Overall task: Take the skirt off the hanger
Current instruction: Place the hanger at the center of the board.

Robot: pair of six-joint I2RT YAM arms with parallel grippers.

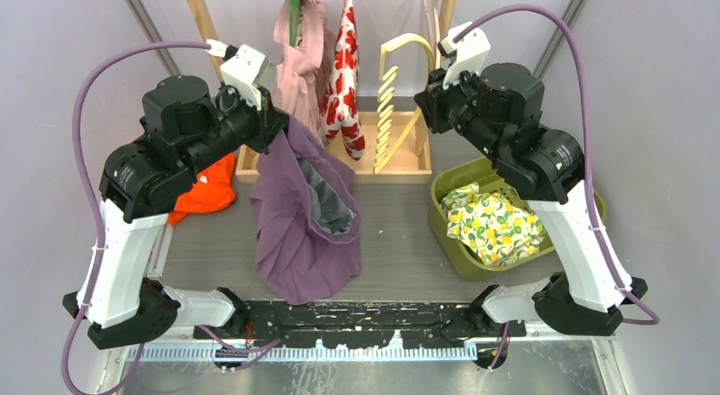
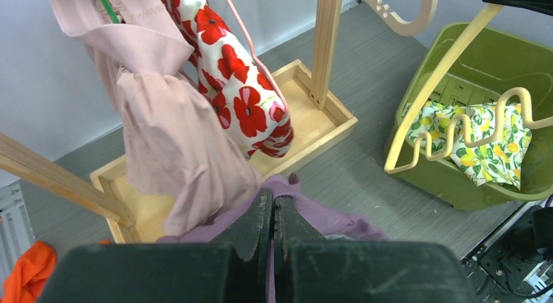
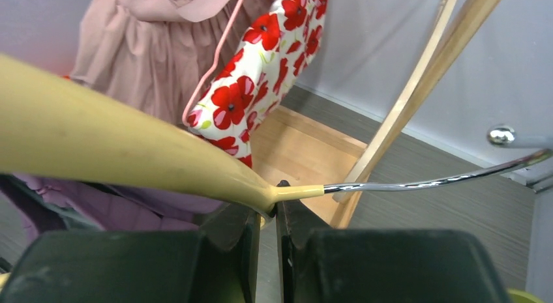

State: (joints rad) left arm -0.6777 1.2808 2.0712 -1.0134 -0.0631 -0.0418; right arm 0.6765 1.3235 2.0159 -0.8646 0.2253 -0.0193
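Skirt (image 1: 301,217): a purple, soft, matte cloth with a grey lining showing in its open fold. It hangs from the left jaws, and its lower part hangs free in front of the rack base (image 1: 407,164). Its long axis runs from the jaws down and toward the near edge, so the bulk of it lies straight below and in front of the left arm, which is the nearer arm. The left jaws are pressed together on a bunched edge of the skirt; the left wrist view shows purple fabric squeezed up between them.

The right jaws are clamped on the hanger (image 1: 387,93) at its neck, where the pale wood meets the shiny metal hook. The hanger is smooth, rigid and curved, with a notched, wavy edge. In the top view it stands to the skirt's right, apart from it, with no cloth on it that I can see. The skirt looks already free, so what is left is probably to lay it down.

A pink dress (image 1: 299,72) and a poppy-print garment (image 1: 344,81) hang just behind the skirt, close enough to snag. A green bin (image 1: 450,238) with lemon-print cloth (image 1: 492,225) sits to the right.
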